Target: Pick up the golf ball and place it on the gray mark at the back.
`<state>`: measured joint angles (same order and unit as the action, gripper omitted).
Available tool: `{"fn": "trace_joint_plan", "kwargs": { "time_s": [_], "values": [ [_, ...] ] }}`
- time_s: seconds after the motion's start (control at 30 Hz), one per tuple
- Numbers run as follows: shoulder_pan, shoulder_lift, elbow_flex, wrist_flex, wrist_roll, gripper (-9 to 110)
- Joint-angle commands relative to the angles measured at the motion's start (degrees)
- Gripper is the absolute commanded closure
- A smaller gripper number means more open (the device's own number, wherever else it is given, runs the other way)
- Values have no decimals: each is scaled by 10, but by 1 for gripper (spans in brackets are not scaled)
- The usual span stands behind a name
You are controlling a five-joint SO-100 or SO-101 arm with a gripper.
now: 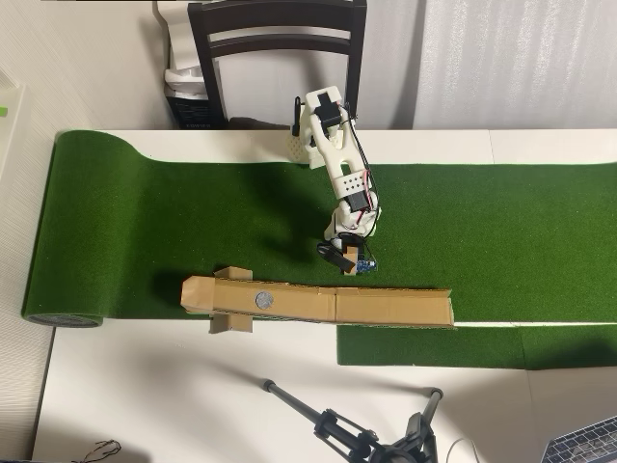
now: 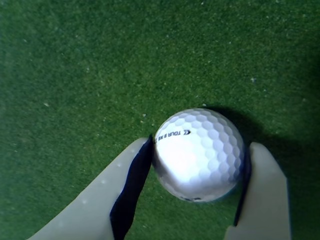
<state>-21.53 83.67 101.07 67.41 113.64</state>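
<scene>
In the wrist view, the white dimpled golf ball sits between my two pale fingers, with both dark pads pressed against its sides. My gripper is shut on it, just over the green turf. In the overhead view my gripper points down at the turf next to the far side of the brown cardboard channel, and the arm hides the ball. The gray mark is a round spot on the channel, to the left of my gripper.
The arm's white base stands at the table's far edge, in front of a dark chair. A black tripod lies on the white table in front of the channel. The turf's rolled end is at the left.
</scene>
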Motion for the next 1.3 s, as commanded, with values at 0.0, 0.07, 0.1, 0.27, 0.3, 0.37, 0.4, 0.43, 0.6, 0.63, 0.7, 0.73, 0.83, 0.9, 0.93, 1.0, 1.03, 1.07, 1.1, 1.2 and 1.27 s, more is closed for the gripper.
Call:
{"fn": "trace_joint_plan", "kwargs": {
  "time_s": [0.0,0.07,0.1,0.27,0.3,0.37,0.4,0.43,0.6,0.63,0.7,0.73,0.83,0.9,0.93,1.0,1.03,1.07,1.1,1.2,1.27],
  "values": [
    [11,18,-88,7,2,77],
    [25,18,-110,20,2,77],
    [29,19,-123,27,0,77],
    [34,20,-195,83,-3,77],
    [41,20,-213,97,-3,77],
    [46,20,-251,115,-4,77],
    [47,20,-271,124,-4,77],
    [51,20,-293,135,-5,77],
    [83,20,-368,174,-7,77],
    [94,20,-378,171,-18,77],
    [116,14,-397,162,-44,77],
    [127,12,-408,157,-55,77],
    [162,11,-427,137,-103,77],
    [182,11,-429,117,-133,77],
    [192,11,-429,105,-148,77],
    [207,11,-429,83,-172,77],
    [214,11,-428,73,-180,77],
    [221,11,-428,62,-187,77],
    [228,11,-429,49,-195,77],
    [242,11,-426,2,-221,77],
    [249,11,-424,-19,-236,77]
  ]
}}
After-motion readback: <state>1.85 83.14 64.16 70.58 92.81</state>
